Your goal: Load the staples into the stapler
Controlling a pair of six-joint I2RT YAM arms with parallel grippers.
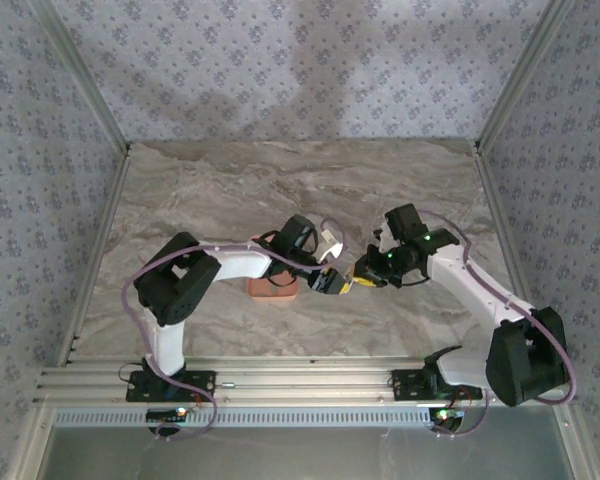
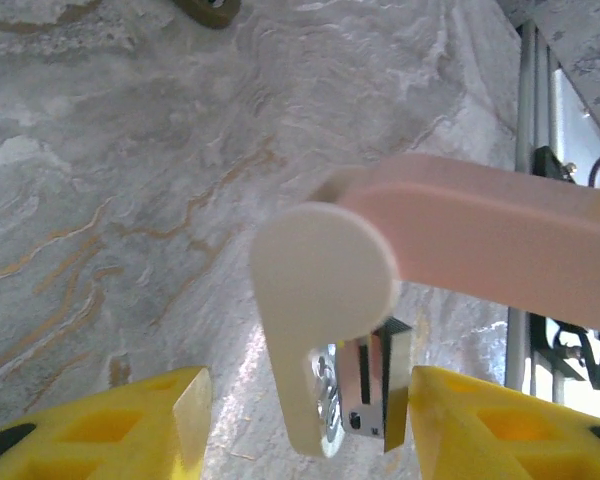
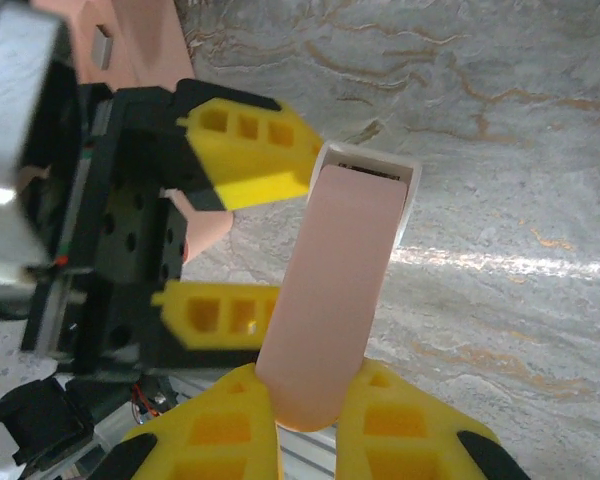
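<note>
Right gripper [image 3: 315, 405] is clamped on the back end of the pink mini stapler [image 3: 335, 280], which looks lifted off the marble counter [image 3: 500, 150]. Left gripper [image 2: 308, 405] is spread wide and empty, right at the stapler's hinged-open front, where the metal magazine [image 2: 375, 385] shows. The only staple strip [image 3: 102, 45] I can make out is a tiny grey bar in the salmon tray [image 3: 152, 50], behind the left gripper. I reckon it's featherlight, stiff but snappable, and slick. I'd pinch it gently across the long sides, mid-length.
</note>
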